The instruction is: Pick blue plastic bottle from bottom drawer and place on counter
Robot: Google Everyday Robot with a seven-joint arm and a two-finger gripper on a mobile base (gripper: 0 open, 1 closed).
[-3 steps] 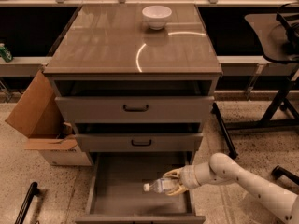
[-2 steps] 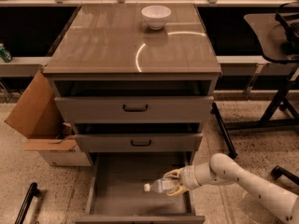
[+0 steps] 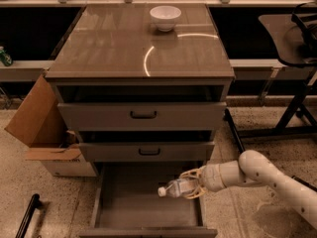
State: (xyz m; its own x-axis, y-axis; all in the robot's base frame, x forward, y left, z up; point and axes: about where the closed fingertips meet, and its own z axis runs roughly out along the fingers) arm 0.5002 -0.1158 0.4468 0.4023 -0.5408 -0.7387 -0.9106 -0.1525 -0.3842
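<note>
In the bottom drawer (image 3: 130, 202), toward its 3 o'clock wall, camera view (the only one).

- The pincer (image 3: 191, 185) comes in from 3 o'clock on the pale arm. Its two fingers are closed around the blue plastic bottle (image 3: 173, 188), one above the body and one below.
- The bottle lies about level, with the white cap pointing to 9 o'clock. The grip sits on the end away from the cap.
- The bottle is clear of the drawer floor.
- The two shallower drawers (image 3: 143, 115) stand above at 12 o'clock, both pulled out less far than the bottom one. The lower one's front overhangs the back of the open drawer.
- The counter surface (image 3: 124, 48) tops the cabinet, with a white bowl (image 3: 165, 17) near its far edge.

Judgement on the step in hand, which is lifting out:
- Keep the grip firm, since a thin plastic wall may flex and slip.
- Draw the bottle toward 6 o'clock first, then raise it further, so that the cap and wrist pass in front of the overhanging drawer fronts.
- Hold the bottle level while it rises.
- Aim for the near half of the surface, well apart from the bowl.
- Set it down lying flat, with the cap away from the edge, because a bottle on its side is likely to roll.
</note>
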